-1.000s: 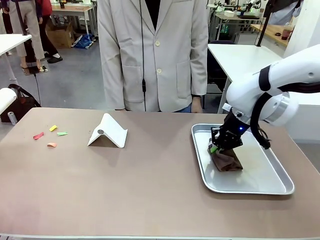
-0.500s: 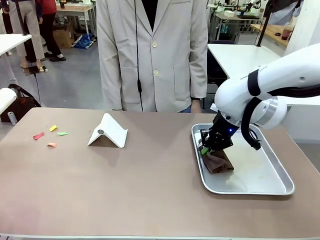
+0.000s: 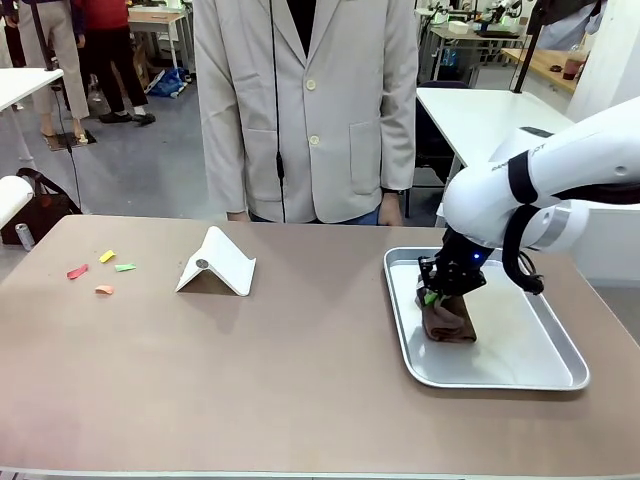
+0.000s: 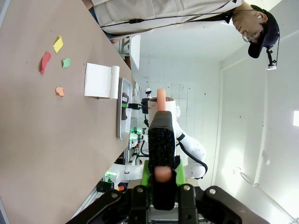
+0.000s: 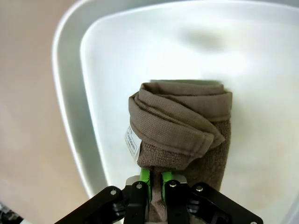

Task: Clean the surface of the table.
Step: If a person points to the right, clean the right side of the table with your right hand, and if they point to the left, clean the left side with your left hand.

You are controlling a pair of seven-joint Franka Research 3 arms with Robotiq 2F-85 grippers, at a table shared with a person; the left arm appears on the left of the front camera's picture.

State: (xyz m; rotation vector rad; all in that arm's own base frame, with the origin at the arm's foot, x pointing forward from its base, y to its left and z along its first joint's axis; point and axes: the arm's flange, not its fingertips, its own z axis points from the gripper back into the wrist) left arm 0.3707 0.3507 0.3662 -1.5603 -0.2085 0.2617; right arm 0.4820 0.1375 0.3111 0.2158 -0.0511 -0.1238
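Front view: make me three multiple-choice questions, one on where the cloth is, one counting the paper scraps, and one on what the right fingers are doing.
1. Where is the cloth?
A) on the floor
B) in the person's hand
C) over the tray

2. How many scraps lie on the table?
A) two
B) four
C) seven

3. The right fingers are:
A) shut on the cloth
B) wide open
C) shut on nothing

Answers:
1. C, the cloth hangs within the tray's rim.
2. B, red, yellow, green and orange pieces lie at the table's left.
3. A, the green pads pinch the cloth's edge.
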